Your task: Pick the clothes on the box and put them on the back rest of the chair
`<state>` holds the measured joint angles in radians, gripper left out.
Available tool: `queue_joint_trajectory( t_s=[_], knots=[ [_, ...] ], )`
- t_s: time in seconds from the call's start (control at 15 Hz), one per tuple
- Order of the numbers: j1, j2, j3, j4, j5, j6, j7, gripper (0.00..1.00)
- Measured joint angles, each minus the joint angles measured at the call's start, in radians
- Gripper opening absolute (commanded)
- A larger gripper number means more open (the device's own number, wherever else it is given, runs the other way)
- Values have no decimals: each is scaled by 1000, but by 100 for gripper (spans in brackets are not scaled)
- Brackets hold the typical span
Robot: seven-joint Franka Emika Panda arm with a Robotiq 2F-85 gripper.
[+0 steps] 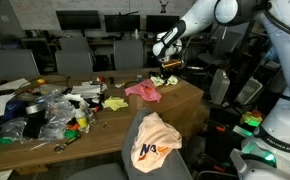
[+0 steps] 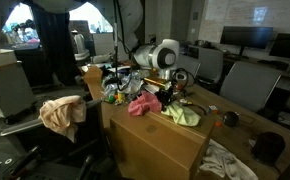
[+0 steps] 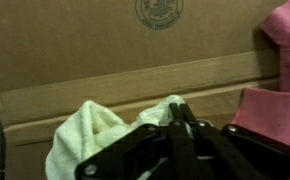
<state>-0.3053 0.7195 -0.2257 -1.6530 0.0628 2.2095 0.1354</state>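
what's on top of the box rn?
Pink garment, yellow-green garment pinched in the shut gripper, and a clutter pile. The box surface beneath them is covered; what's buried in the clutter can't be told.

Outstretched arm (image 1: pixel 207 20), tightly closed gripper (image 3: pixel 177 108).

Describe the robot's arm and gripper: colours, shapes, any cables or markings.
The arm is glossy white, built of thick rounded segments with dark bands and round dark caps at the joints, as both exterior views show. The gripper is black, and its slim linkage tapers to a narrow tip. A black cable runs along the arm, and there is lettering on its base.
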Motion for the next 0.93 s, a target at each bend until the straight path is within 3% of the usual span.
queue_joint_trajectory(
  t_s=[0.53,0.93],
  knots=[
    [81,-400,2,-313,-13,250,-45,1],
    [131,-730,25,-547,-99,276,-62,1]
  ],
)
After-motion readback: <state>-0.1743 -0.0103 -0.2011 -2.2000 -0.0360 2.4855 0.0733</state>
